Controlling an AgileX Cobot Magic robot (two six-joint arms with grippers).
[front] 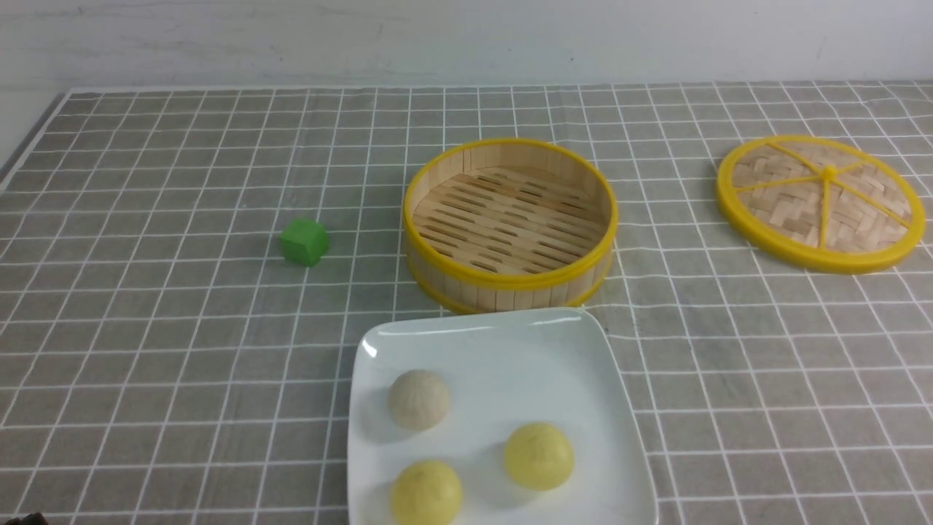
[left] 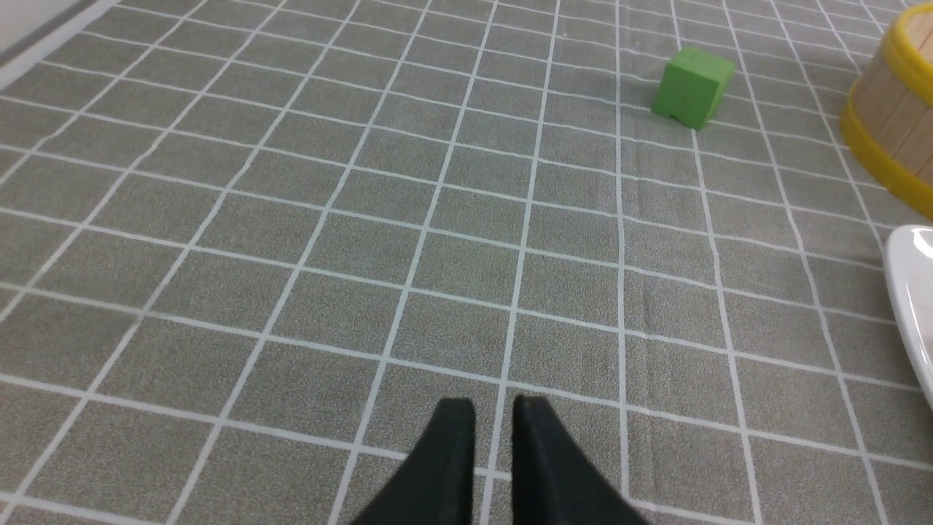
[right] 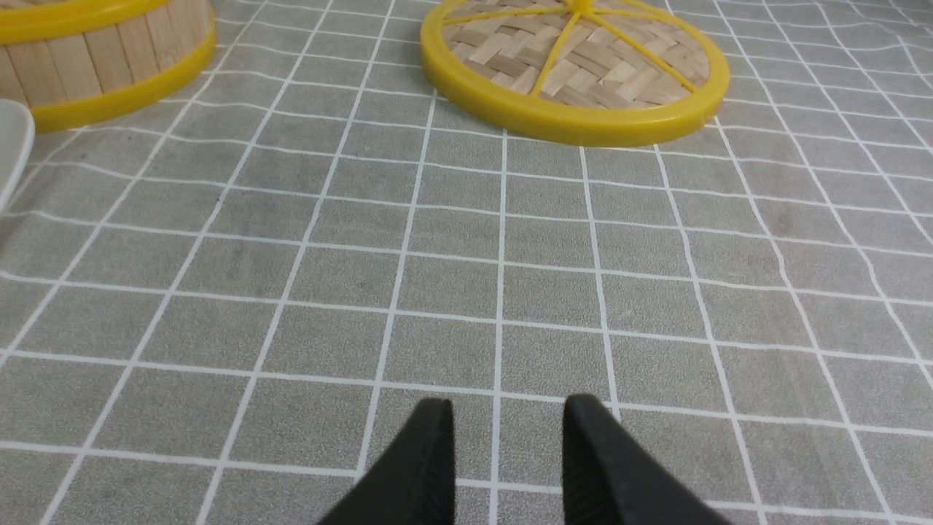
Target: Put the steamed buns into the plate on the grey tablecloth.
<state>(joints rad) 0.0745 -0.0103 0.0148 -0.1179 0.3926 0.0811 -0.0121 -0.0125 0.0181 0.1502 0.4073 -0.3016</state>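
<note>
Three steamed buns lie in the white square plate [front: 481, 324] on the grey tablecloth [front: 182, 364] at the near middle: one beige bun [front: 418, 399] and two pale yellow buns [front: 539, 456] [front: 426, 494]. Neither gripper shows in the front view. In the left wrist view my left gripper [left: 493, 402] hovers over bare cloth, jaws a narrow gap apart and empty; the plate's edge [left: 911, 292] is off to its side. My right gripper [right: 508, 401] is open wider over bare cloth, with nothing between its fingers.
A round bamboo steamer [front: 510, 219] with a yellow rim stands just behind the plate, nothing inside it. Its woven lid [front: 820, 200] lies flat at the far right. A small green cube [front: 305, 241] sits left of the steamer. The cloth's left edge runs along the table side.
</note>
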